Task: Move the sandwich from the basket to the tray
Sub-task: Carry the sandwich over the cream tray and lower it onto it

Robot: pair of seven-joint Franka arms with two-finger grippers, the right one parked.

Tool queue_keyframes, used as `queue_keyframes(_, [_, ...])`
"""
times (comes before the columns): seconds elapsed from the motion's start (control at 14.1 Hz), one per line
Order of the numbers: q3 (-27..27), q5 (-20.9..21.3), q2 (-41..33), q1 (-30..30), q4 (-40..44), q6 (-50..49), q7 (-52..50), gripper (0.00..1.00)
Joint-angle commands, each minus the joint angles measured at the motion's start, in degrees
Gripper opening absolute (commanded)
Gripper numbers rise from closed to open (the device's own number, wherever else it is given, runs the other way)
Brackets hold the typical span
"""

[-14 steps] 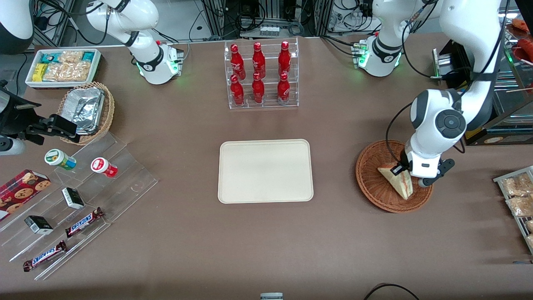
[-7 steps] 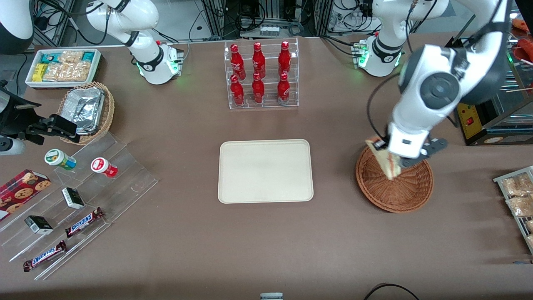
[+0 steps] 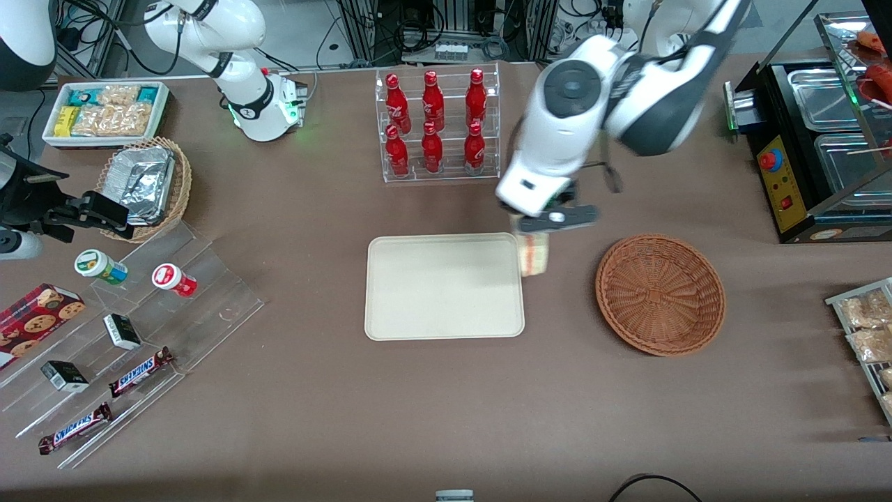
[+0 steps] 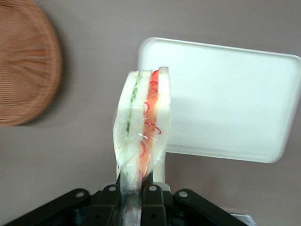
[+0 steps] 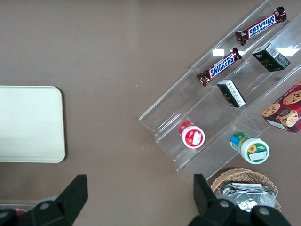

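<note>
My left gripper (image 3: 535,233) is shut on the clear-wrapped sandwich (image 3: 535,255) and holds it in the air above the tray's edge that faces the basket. In the left wrist view the sandwich (image 4: 143,122) hangs from the gripper (image 4: 136,188), its red and green layers showing, over the table right beside the tray (image 4: 225,103). The cream tray (image 3: 444,286) is bare. The round brown wicker basket (image 3: 660,294) stands empty toward the working arm's end; it also shows in the left wrist view (image 4: 26,66).
A clear rack of red bottles (image 3: 437,125) stands farther from the camera than the tray. A paler basket with foil trays (image 3: 143,185), a white snack bin (image 3: 104,111) and an acrylic stand with snacks (image 3: 125,335) lie toward the parked arm's end. Snack packets (image 3: 864,328) lie at the working arm's end.
The gripper lifted the sandwich out of the basket and carried it sideways to the tray's edge. The basket is now empty.
</note>
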Motion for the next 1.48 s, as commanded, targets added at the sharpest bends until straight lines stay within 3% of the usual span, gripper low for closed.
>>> queue_keyframes(0.0, [0.4,1.8,10.8,-5.6,8.6,3.1,-4.5,0.00])
queue_keyframes(0.35, [0.4,17.0,25.7,-11.5,17.8,3.6,-17.6,0.00])
queue_keyframes(0.42, [0.4,18.4,26.9,-11.6,17.9,5.4,-18.4,0.00])
queue_keyframes(0.64, [0.5,20.3,30.2,-11.7,18.4,10.8,-19.7,0.00])
queue_keyframes(1.06, [0.6,21.6,33.2,-14.9,18.9,11.7,-18.6,0.00])
queue_keyframes(1.34, [0.6,25.2,35.2,-15.9,18.9,12.4,-18.6,0.00])
queue_keyframes(1.41, [0.6,25.2,35.2,-15.9,18.9,12.4,-18.6,0.06])
